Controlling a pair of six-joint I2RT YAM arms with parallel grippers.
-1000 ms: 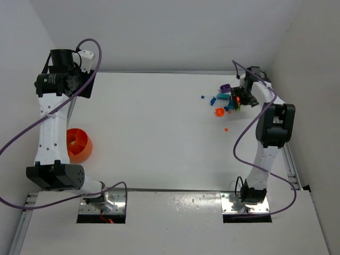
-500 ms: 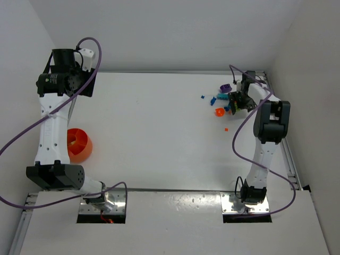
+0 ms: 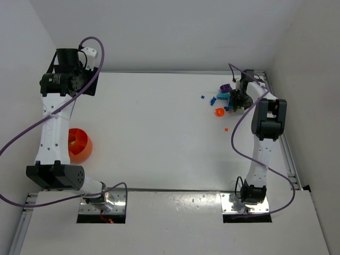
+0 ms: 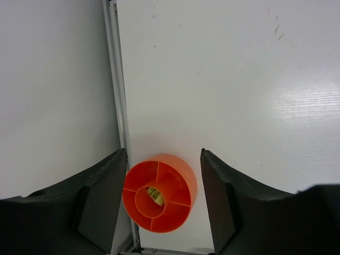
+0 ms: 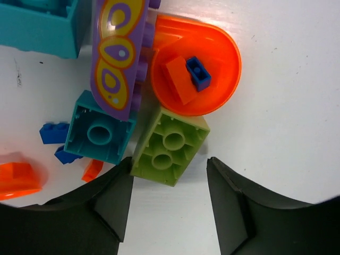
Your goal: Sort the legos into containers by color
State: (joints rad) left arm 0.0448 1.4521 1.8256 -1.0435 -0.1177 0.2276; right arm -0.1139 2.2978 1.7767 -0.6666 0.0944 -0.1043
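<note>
The legos lie in a small pile (image 3: 226,99) at the far right of the table. My right gripper (image 5: 169,163) is open and low over the pile. The near end of an upturned green brick (image 5: 169,144) lies between its fingertips. Beside that brick are a cyan brick (image 5: 101,133), a purple plate with yellow ovals (image 5: 117,53) and a round orange piece (image 5: 212,48) holding a small blue bit (image 5: 197,71). My left gripper (image 4: 162,155) is open and empty, high above the orange container (image 4: 178,186), which is split into compartments; a yellowish bit (image 4: 154,195) lies in its middle one.
The orange container (image 3: 79,144) stands at the table's left edge beside the left arm (image 3: 53,133). A metal rail (image 4: 119,106) runs along that edge by the white wall. Small blue bits (image 5: 53,133) and orange bits (image 5: 91,170) lie by the right gripper. One orange bit (image 3: 226,129) lies apart.
The right arm has drawn in a little toward the pile, its gripper staying over the bricks. The left arm's wrist has shifted slightly to the right.
</note>
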